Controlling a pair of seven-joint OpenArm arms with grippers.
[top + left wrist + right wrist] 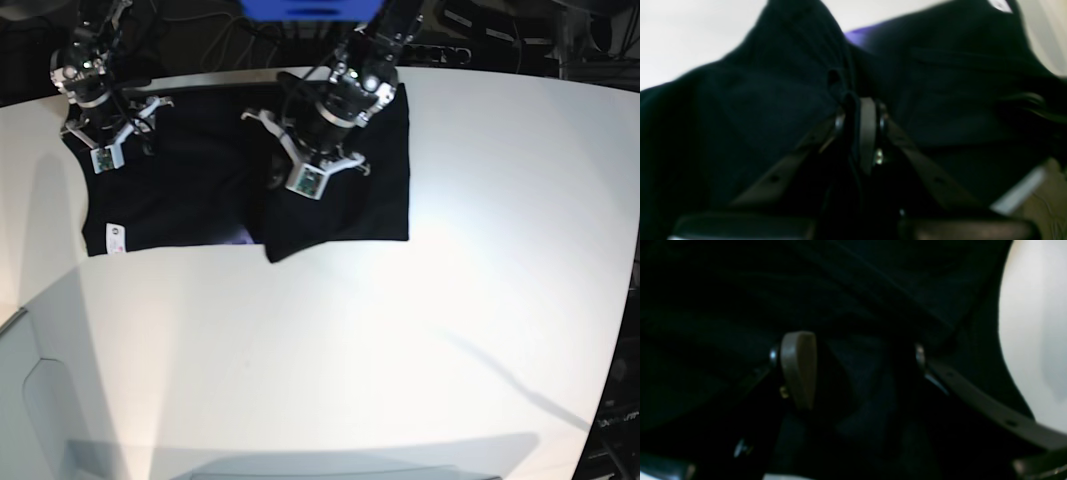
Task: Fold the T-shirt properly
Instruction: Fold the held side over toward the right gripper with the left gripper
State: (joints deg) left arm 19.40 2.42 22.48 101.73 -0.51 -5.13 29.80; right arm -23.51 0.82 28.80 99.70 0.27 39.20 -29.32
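Left claw [858, 126] pinching T-shirt [200, 190] fold, right claw [853, 370] part open over the shirt's other side.

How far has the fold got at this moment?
Under way: one side of the T-shirt is still being folded over the middle, its edge overlapping the flat part. In hand: the left gripper is shut on a pinch of black cloth above the middle; the right gripper is open over the shirt's other end. Left: the flat side with the white tag is not yet folded.
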